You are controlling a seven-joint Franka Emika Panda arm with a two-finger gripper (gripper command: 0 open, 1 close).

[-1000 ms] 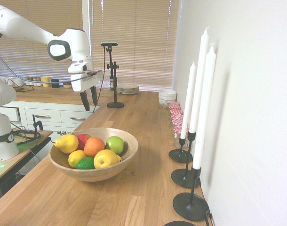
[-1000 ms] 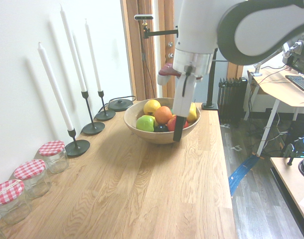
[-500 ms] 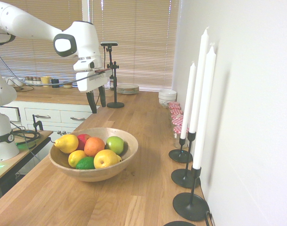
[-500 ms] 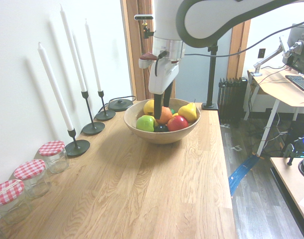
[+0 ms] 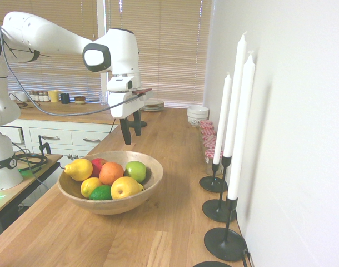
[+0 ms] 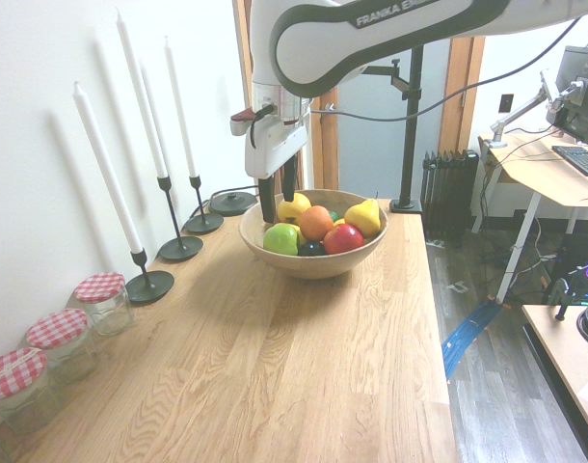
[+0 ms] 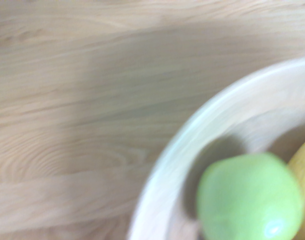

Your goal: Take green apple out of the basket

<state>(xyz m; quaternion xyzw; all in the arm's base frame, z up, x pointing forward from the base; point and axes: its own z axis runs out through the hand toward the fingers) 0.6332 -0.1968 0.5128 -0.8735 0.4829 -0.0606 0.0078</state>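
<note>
- Gripper [image 5: 130,133] hanging above the far rim of the basket [image 5: 150,181], fingers pointing down, spread wide, pinching nothing.
- Apple [image 5: 136,171] lying in the basket at its far right side, just beside the orange [image 5: 111,173] and a lemon [image 5: 125,187].
- Apple [image 6: 281,238] on the candle side in the second exterior view, touching the orange [image 6: 315,223].
- Blurred in the wrist view: apple [image 7: 248,197] inside the pale rim [image 7: 167,165], wooden counter [image 7: 67,115] beyond.
- Three candles [image 5: 235,111] standing along the right wall.
</note>
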